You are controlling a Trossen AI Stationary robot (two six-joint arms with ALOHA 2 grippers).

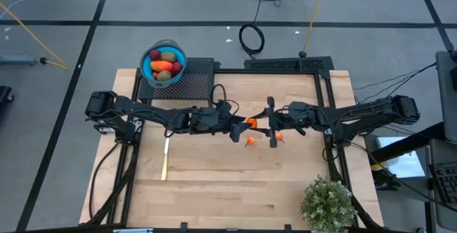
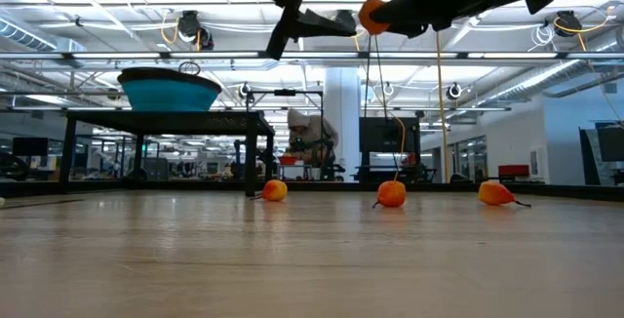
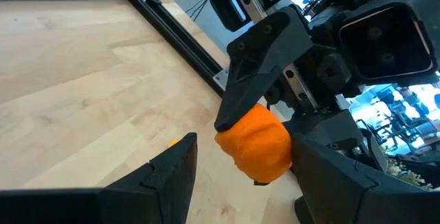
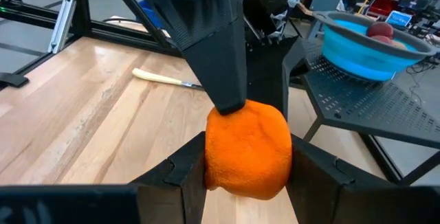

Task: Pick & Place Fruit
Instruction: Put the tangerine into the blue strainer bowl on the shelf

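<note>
Both arms meet over the table's middle. My right gripper point(image 1: 263, 124) point(image 4: 247, 165) is shut on one tiny orange fruit point(image 1: 251, 123) point(image 4: 247, 148), held high above the board in the low view point(image 2: 373, 16). My left gripper point(image 1: 241, 126) point(image 3: 244, 179) faces it, open, with its fingers on either side of the same fruit point(image 3: 254, 147). Three more tiny orange fruits point(image 2: 275, 190) point(image 2: 391, 193) point(image 2: 495, 193) lie on the table below. The blue bowl point(image 1: 163, 63) holds the elongated red-orange piece, dark red round ones and olive-green ovals. My right gripper pinches the tiny orange fruit by its two sides point(image 4: 210, 155), one finger on each, coming level from the table's right. The fruit is lifted clear of the table. My left gripper has one finger point(image 4: 230, 100) against the fruit; its other finger point(image 3: 168, 176) stands apart.
The bowl stands on a dark perforated stand point(image 1: 193, 79) at the table's far left. A slim pale knife point(image 1: 166, 158) lies on the board's left part. A potted plant point(image 1: 328, 203) sits at the near right corner. A black frame point(image 1: 325, 111) borders the board.
</note>
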